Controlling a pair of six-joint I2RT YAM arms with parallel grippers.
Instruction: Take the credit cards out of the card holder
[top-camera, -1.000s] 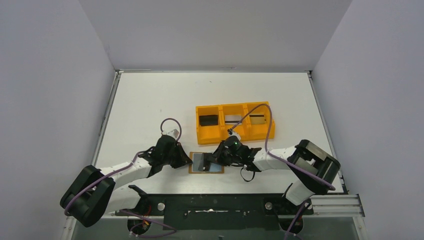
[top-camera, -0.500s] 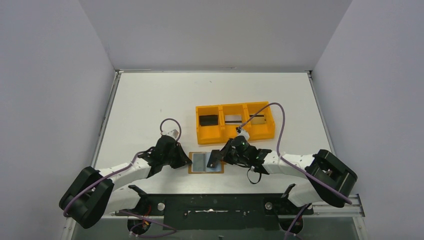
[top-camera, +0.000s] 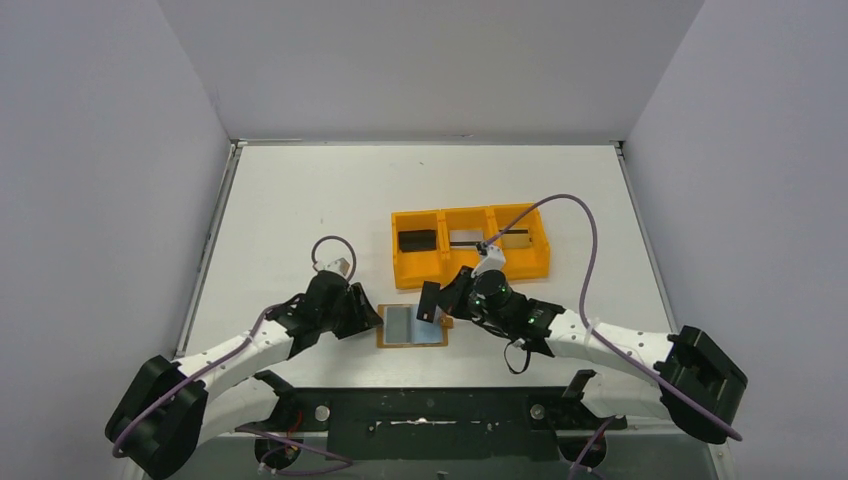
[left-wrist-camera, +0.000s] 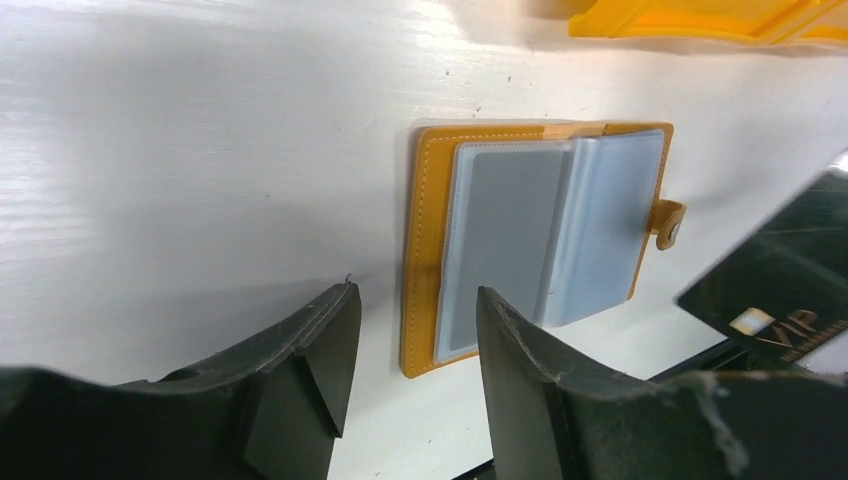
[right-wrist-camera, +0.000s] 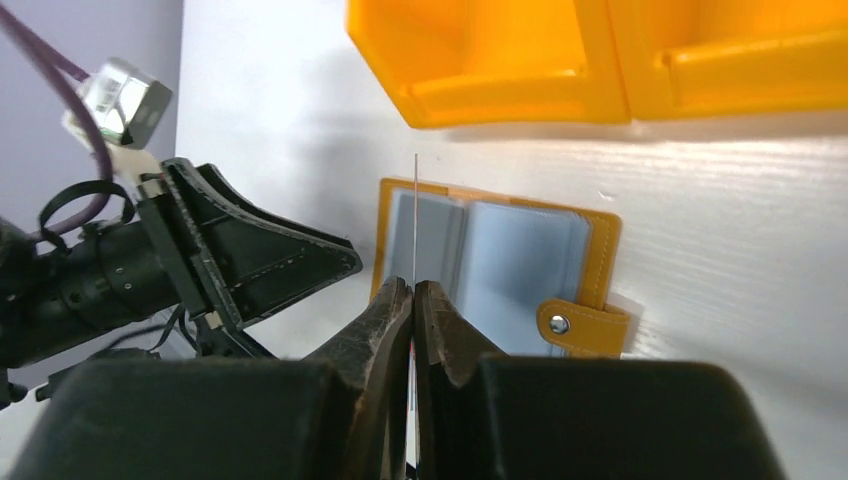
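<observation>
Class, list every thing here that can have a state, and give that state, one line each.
card holder, open flat, tab unsnapped.
dark card, out of the card holder, pinched in the air.
right tool, shut on the dark card.
left tool, open, at the card holder's left edge.
tray, upright, something flat in each compartment.

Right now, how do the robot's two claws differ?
The left gripper stands open and empty; the right gripper is shut on a dark card. The left sits at the card holder's plain edge; the right holds its card off the table by the snap-tab side. Both are black and two-fingered.
</observation>
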